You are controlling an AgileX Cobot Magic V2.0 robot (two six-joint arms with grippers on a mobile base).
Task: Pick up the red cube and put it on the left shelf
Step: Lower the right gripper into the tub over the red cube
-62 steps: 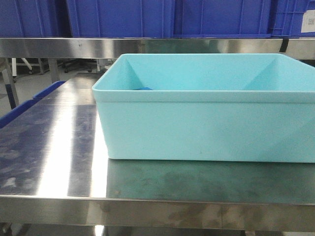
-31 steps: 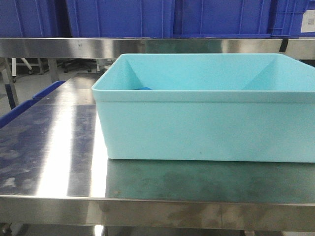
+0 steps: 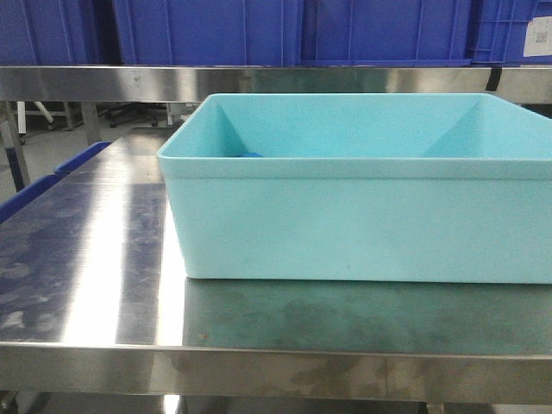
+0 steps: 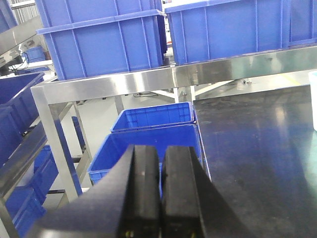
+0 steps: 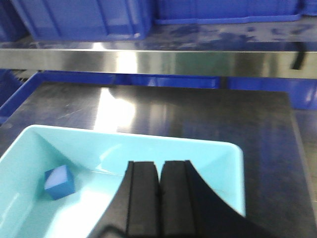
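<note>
Stainless table [image 3: 95, 259] up front with a turquoise bin [image 3: 362, 224] on it and a small blue cube [image 5: 59, 182] sitting in the bin's left part. The right gripper [image 5: 158, 198] hangs over the bin, jaws pressed together on nothing. The left gripper [image 4: 160, 198] is off the table's left edge above the lower blue crates [image 4: 148, 144], also clamped empty. The left shelf [image 4: 99, 85] stands far left, carrying big blue crates [image 4: 99, 39].

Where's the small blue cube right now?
In the right wrist view, the small blue cube sits inside the light turquoise plastic tub, close to its left wall.
</note>
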